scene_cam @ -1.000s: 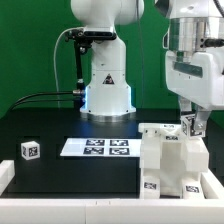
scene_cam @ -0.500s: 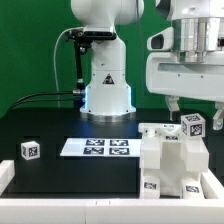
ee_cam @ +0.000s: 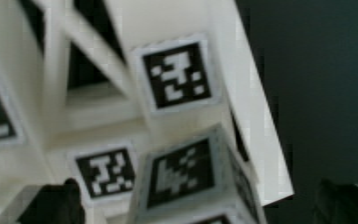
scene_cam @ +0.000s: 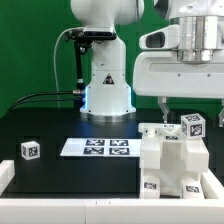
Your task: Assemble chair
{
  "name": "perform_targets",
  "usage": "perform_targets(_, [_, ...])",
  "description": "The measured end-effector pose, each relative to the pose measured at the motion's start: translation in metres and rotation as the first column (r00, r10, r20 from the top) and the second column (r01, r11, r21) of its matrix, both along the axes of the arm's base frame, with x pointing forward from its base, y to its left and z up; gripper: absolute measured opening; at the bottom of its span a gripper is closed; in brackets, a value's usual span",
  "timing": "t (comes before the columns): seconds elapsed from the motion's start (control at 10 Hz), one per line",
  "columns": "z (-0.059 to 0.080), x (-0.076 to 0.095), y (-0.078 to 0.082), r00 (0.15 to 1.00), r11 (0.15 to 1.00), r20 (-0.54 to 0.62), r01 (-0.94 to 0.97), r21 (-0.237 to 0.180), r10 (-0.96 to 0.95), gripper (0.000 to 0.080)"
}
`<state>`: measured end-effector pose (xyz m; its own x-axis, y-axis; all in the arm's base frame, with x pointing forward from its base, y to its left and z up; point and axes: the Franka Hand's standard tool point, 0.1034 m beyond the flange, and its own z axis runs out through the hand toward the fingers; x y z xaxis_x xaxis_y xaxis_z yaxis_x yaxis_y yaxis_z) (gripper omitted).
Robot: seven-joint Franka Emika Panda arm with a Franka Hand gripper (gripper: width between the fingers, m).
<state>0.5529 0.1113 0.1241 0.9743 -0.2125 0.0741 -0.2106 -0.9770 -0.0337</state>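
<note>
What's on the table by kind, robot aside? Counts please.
Partly built chair assembly: 1
Tagged block on top of that assembly: 1
Loose tagged cube, at the exterior view's left: 1
Marker board: 1
Total: 4

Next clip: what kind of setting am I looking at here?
Most likely a robotics lab test bench. A white robot arm is mounted on a black table in front of a green backdrop. A marker board and tagged white chair pieces are laid out on the table.
</note>
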Motion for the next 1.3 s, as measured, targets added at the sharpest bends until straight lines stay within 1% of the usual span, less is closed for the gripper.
perform_targets(0.1, [0.0000,0.0004,-0.0023,0.998,0.998,0.001,-0.056,-0.005,0.056,0.0649])
perform_targets(0.2, [-0.0004,0.0002,-0.0022,0.998,0.998,0.000,-0.055,-0.006,0.055,0.0620])
perform_targets(0.3, [-0.0006,0.0002,-0.0023,0.999,0.999,0.000,-0.038,-0.004,0.038,0.0620])
perform_targets(0.4, [-0.0009,0.0001,-0.0025,1.000,1.000,-0.001,-0.028,-0.004,0.028,0.0473])
perform_targets(0.5, [-0.0009,0.0001,-0.0025,1.000,1.000,-0.001,-0.025,-0.004,0.025,0.0304])
perform_targets(0.6, [-0.0003,0.0008,-0.0022,0.999,0.999,0.000,0.048,0.003,-0.048,0.0304])
perform_targets(0.7, [-0.0003,0.0008,-0.0023,0.994,0.994,-0.001,0.112,0.008,-0.112,0.0281])
perform_targets(0.8, [-0.0003,0.0008,-0.0023,0.989,0.989,-0.002,0.146,0.011,-0.146,0.0281])
perform_targets(1.0, [-0.0002,0.0007,-0.0019,0.950,0.950,-0.009,0.312,0.024,-0.312,0.0281])
perform_targets(1.1, [-0.0002,0.0002,-0.0007,0.898,0.898,-0.017,0.439,0.032,-0.439,0.0281])
perform_targets(1.2, [-0.0003,-0.0008,0.0007,0.802,0.801,-0.029,0.597,0.040,-0.597,0.0281])
perform_targets(1.3, [-0.0003,-0.0010,0.0010,0.715,0.713,-0.038,0.700,0.044,-0.698,0.0281])
